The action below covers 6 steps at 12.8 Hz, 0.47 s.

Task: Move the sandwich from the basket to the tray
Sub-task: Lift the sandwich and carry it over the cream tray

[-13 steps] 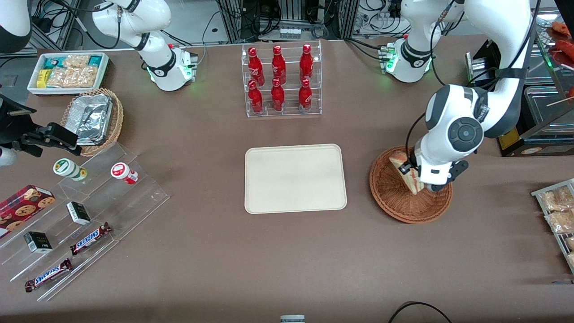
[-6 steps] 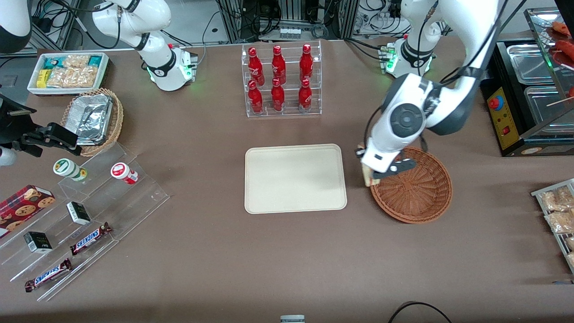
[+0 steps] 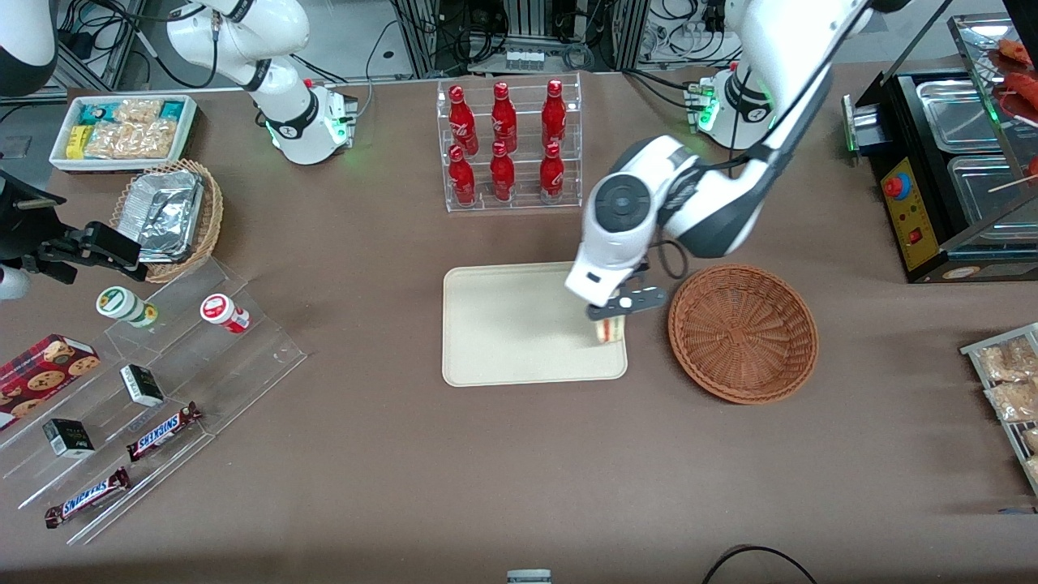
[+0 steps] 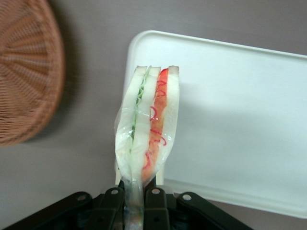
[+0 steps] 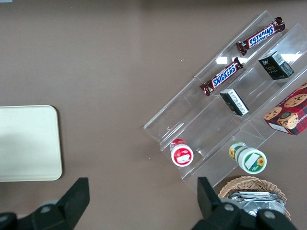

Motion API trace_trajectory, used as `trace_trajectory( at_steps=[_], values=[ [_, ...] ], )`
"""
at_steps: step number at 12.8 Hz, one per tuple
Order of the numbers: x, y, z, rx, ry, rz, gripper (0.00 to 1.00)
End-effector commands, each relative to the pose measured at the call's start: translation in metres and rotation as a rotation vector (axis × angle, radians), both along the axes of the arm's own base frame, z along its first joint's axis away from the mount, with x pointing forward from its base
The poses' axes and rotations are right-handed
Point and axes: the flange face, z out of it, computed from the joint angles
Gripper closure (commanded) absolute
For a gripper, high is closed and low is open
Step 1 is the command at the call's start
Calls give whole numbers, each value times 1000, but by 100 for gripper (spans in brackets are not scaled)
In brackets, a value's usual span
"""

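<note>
While the tray [image 3: 519,324] lies flat on the desk [image 3: 405,454], the end effector [image 3: 614,318] hangs over the tray's edge nearest the basket [image 3: 742,332], clamped on the sandwich [image 3: 610,328]. In the wrist view the sandwich [image 4: 146,134] stands on edge, its long axis running straight out from the fingers [image 4: 152,201], layered cut face pointing away from them, above the tray's rim [image 4: 144,43].

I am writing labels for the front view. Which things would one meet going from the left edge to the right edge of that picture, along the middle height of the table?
Red-capped small jar → flat cream-beige rectangular tray → clear-wrapped triangular sandwich, hanging over the tray in the left arm's gripper → round reddish-brown wicker basket.
</note>
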Motion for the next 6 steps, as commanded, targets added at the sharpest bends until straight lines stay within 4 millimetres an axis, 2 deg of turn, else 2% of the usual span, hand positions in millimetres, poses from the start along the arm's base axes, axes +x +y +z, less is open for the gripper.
trace_trajectory(
  at_steps=[1, 3, 4, 6],
  values=[
    [6, -41, -15, -62, -41, 40, 91],
    [8, -51, -33, -118, -47, 49, 91],
    [1, -66, -37, -142, -56, 42, 91],
    [-4, -79, -47, -150, -55, 56, 92]
  ],
)
